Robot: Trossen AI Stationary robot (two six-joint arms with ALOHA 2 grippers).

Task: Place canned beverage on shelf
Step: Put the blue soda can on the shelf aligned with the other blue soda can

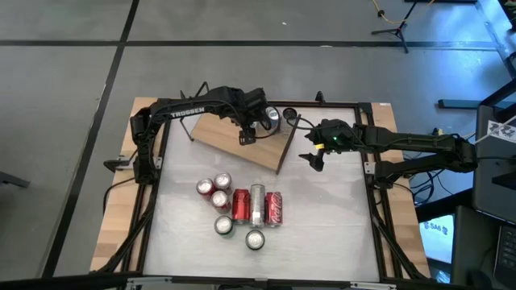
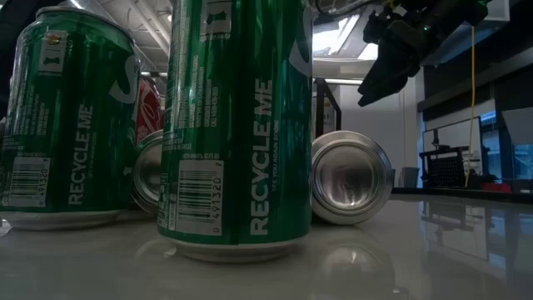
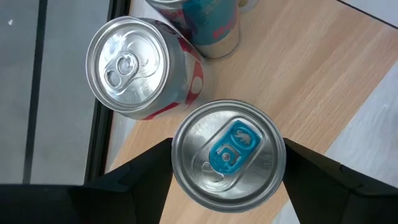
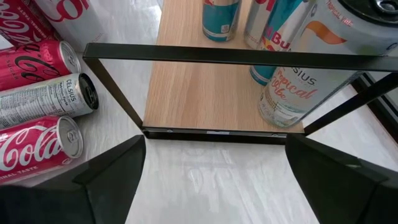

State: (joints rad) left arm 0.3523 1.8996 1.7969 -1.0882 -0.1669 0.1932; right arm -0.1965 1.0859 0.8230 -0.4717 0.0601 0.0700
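The shelf (image 1: 218, 133), a light wooden board on black wire supports, stands at the table's far side. My left gripper (image 3: 227, 144) hangs over the shelf's middle, shut on a silver can with a blue tab (image 3: 228, 155). Beside it on the board (image 3: 323, 81) stand a red-and-white can (image 3: 130, 65) and a teal can (image 3: 211, 25). My right gripper (image 1: 313, 157) hovers open and empty off the shelf's right end, facing the shelf's edge (image 4: 217, 132). Several more cans (image 1: 240, 205) stand or lie on the table nearer the front. My left gripper pinches the blue-tab can between its two fingers (image 3: 146, 177), one on each side of the can's upper wall (image 3: 180, 168). The fingers come from above, pointing steeply down. The can stays upright, top up; its own body hides whether its bottom rests on the board.
In the right wrist view, tall cans (image 4: 298, 87) crowd the shelf's far right corner behind a black wire bar (image 4: 217, 56). On the table, red cans (image 4: 31, 149) and a silver one (image 4: 43, 102) lie on their sides. Two green cans (image 2: 237, 125) stand at the near edge.
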